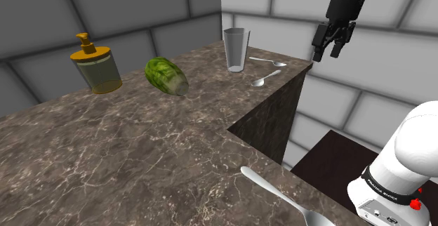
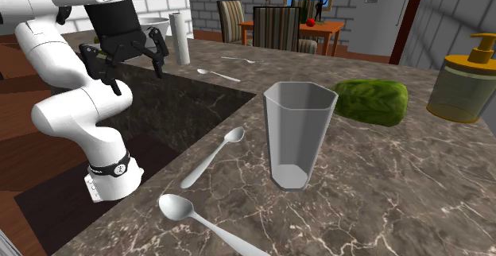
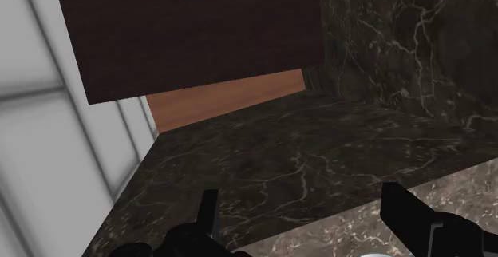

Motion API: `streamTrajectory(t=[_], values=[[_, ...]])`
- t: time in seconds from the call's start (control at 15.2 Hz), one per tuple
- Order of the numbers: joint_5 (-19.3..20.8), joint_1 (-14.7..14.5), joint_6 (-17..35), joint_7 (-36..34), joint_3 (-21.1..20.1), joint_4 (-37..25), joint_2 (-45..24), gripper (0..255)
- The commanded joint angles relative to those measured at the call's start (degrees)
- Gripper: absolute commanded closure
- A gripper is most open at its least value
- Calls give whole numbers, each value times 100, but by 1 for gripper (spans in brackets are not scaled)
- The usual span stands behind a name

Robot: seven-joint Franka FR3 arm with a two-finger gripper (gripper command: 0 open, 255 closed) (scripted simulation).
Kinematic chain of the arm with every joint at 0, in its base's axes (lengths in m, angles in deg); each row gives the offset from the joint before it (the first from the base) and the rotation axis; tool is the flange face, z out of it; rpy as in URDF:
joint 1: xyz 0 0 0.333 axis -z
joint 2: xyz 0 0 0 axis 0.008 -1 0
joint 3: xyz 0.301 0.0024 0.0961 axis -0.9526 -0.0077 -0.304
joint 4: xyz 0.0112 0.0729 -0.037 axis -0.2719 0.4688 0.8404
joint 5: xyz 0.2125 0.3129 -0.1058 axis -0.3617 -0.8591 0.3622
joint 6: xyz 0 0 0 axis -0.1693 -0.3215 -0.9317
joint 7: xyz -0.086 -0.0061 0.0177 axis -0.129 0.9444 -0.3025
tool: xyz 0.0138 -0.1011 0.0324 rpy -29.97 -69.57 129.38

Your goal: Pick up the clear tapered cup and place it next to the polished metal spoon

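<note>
Black gripper (image 3: 299, 207) fingers spread and empty, hanging off the edge of the counter (image 1: 140, 154) above its notch, cup (image 1: 236, 49) well apart toward the shoulder view's left, upright near the corner, translucent grey, faceted, tapering to base, metal spoon (image 1: 258, 83) near it, brown veined marble top, pale tiled wall (image 1: 393, 21).
</note>
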Motion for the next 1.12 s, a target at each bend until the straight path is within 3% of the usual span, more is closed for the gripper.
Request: streamTrajectory(t=[0.0, 0.53, 1.06], values=[[0, 0, 0, 0, 0, 0, 0, 0], [-74, -3, 433, -167, -74, -1443, -1828, 0], [-101, -1, 378, -359, -101, -3383, -3663, 0]])
